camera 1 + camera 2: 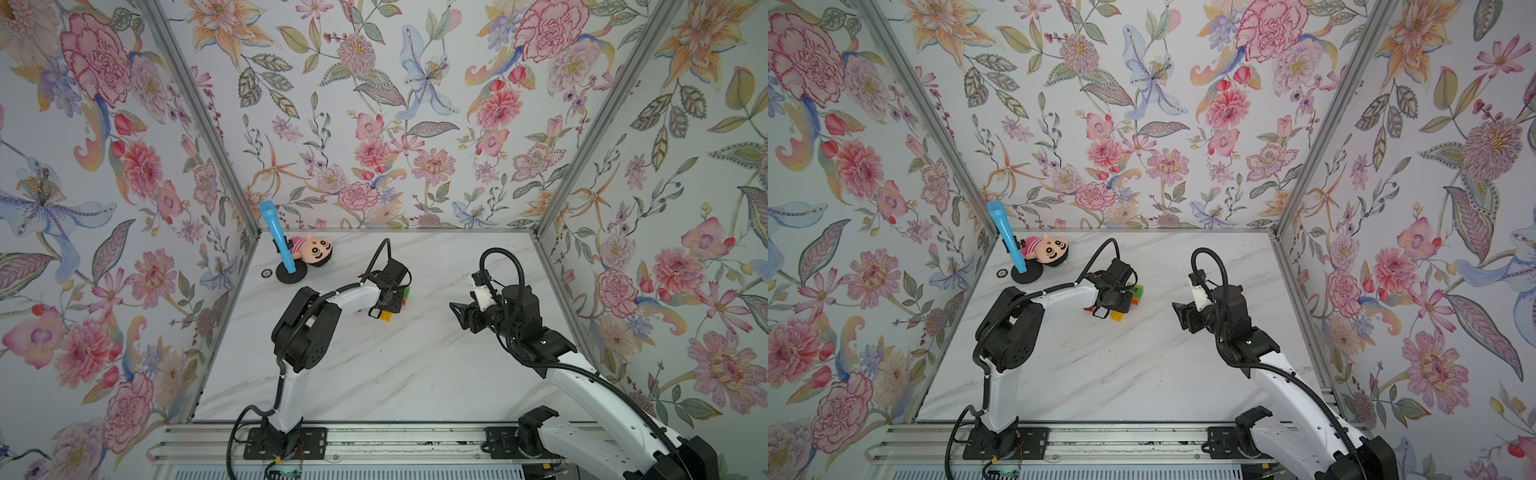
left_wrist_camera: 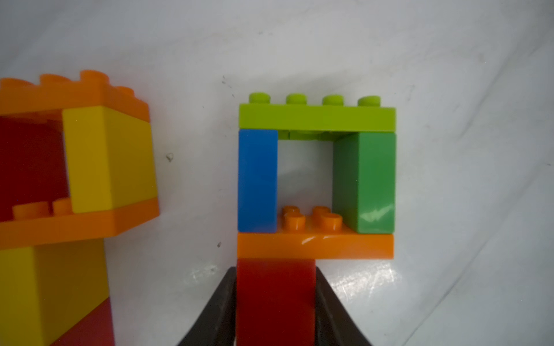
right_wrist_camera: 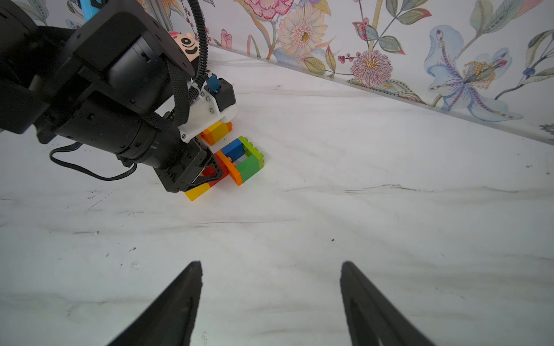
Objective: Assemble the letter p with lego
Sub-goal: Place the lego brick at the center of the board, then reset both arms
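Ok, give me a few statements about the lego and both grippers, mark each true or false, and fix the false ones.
1. The left gripper has its fingers on either side of the red brick. True.
2. The right gripper holds a yellow brick. False: its jaws stand apart with nothing between them.
3. The light green brick spans the blue brick and the dark green brick. True.
4. The doll lies between the two grippers. False: it lies apart, at the far left corner.
5. Only one lego build is there. False: a second build of orange, yellow and red lies beside it.
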### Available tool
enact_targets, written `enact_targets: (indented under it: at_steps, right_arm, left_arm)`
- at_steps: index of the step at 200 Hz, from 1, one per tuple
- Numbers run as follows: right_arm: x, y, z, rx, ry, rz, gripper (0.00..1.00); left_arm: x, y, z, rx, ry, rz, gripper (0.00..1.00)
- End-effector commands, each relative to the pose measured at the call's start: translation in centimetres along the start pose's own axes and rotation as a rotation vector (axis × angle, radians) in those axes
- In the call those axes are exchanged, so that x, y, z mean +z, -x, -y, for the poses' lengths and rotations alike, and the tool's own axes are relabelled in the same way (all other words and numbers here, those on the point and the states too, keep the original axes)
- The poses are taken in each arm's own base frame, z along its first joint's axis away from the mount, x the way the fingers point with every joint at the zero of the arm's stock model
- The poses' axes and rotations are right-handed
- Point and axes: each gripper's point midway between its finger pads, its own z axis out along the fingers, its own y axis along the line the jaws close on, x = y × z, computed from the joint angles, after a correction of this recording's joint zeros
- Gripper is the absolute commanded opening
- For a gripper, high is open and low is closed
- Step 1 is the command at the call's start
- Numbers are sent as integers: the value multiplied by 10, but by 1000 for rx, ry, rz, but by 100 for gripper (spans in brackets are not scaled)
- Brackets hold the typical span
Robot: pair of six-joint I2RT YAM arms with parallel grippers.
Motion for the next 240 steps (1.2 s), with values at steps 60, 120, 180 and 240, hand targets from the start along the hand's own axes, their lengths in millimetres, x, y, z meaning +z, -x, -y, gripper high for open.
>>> enact_targets:
  at_steps: [60, 120, 180, 240]
  right_arm:
    - [-9, 8, 16, 35, -78, 75, 79]
    - [-19, -24, 112, 132, -514, 62, 88]
    - [-9, -71, 188, 202, -771, 8, 100]
    - [32, -86, 194, 58, -679, 22, 100]
  left_arm:
    - [-63, 42, 5, -37, -69, 131, 86]
    - [-184, 38, -99, -121, 267, 593, 99]
    - [-206, -50, -248, -336, 691, 813, 99]
    - [-185, -59, -284, -180, 738, 897, 99]
